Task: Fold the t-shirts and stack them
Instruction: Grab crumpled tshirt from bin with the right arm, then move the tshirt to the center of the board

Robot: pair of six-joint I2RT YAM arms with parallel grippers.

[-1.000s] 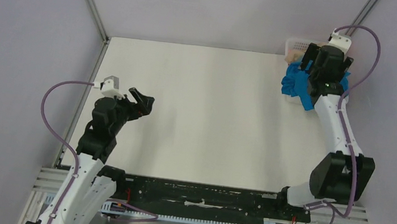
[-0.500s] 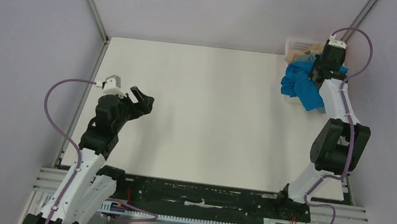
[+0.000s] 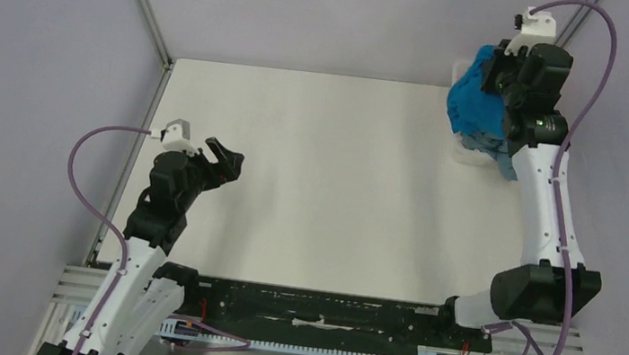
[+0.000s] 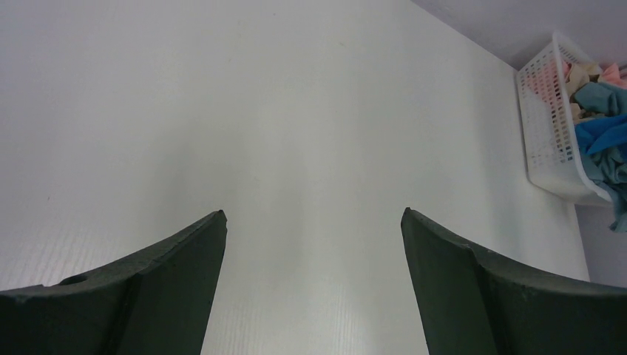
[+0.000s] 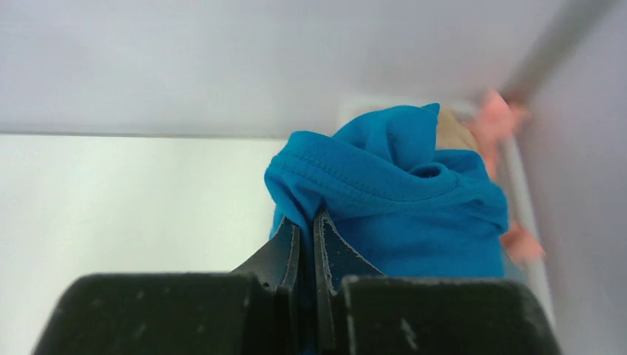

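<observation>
A bright blue t-shirt (image 3: 475, 107) hangs bunched above the white basket (image 3: 461, 150) at the table's far right corner. My right gripper (image 3: 497, 73) is shut on a fold of that blue t-shirt (image 5: 392, 192), its jaws pinched on the cloth (image 5: 307, 222). More t-shirts, pink, tan and teal (image 4: 591, 89), lie in the basket (image 4: 543, 140). My left gripper (image 3: 224, 159) hovers over the left side of the table, open with nothing between its fingers (image 4: 313, 222).
The white table (image 3: 329, 179) has metal frame posts at its far corners (image 3: 142, 2). Purple-grey walls close in the back and sides. The arms' black base rail (image 3: 322, 310) runs along the near edge.
My right gripper has shut on the blue t-shirt and lifted it up out of the basket. The left arm has hardly moved.
</observation>
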